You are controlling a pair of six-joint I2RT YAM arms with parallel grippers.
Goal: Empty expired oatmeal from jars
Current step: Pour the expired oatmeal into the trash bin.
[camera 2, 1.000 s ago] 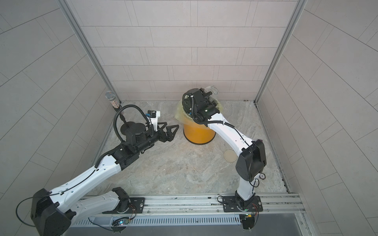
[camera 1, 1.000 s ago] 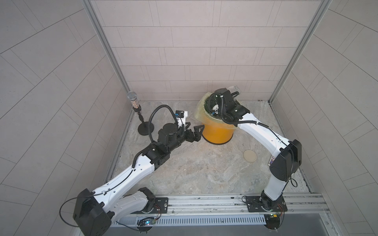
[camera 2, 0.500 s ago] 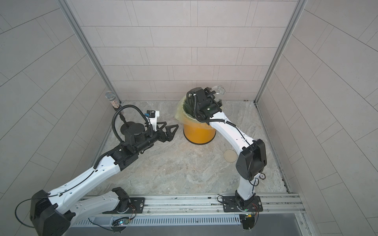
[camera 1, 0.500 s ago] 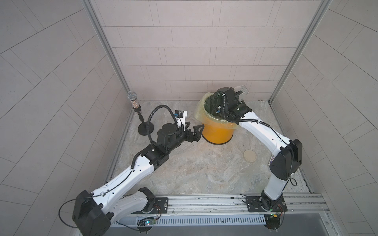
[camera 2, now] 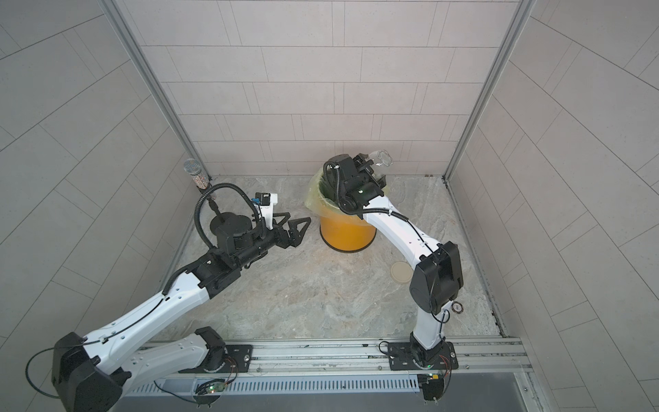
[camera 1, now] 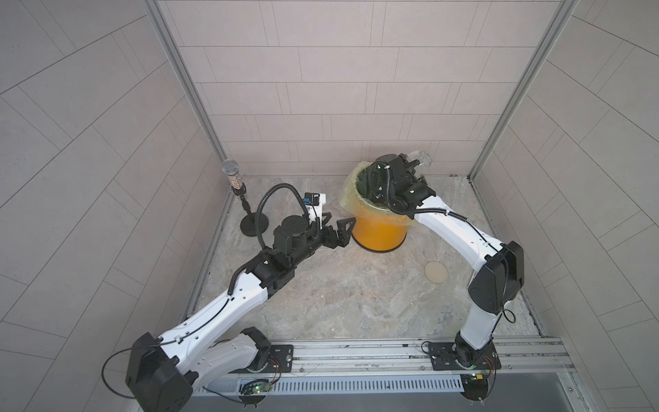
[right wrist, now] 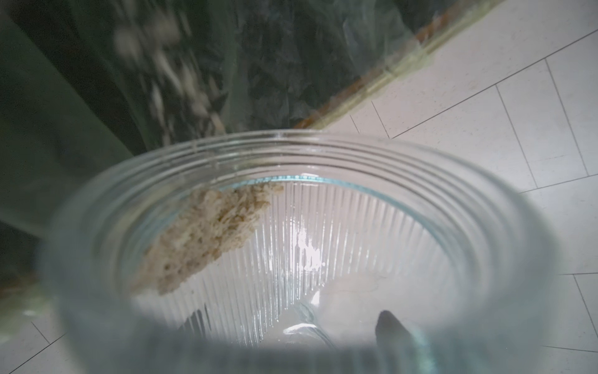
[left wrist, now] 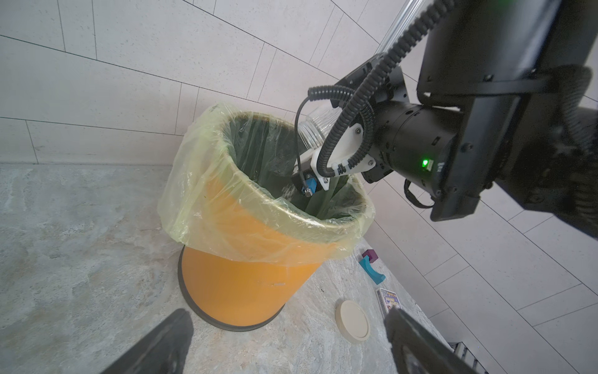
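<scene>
My right arm stretches over one round orange plastic bin, right gripper clamped round one ribbed clear glass jar tipped mouth-down above it. A clump of pale beige oatmeal clings inside the neck. Blurred flakes, I think, drop below. My left gripper hovers beside the bin, jaws spread, empty. One flat round cream lid lies apart.
</scene>
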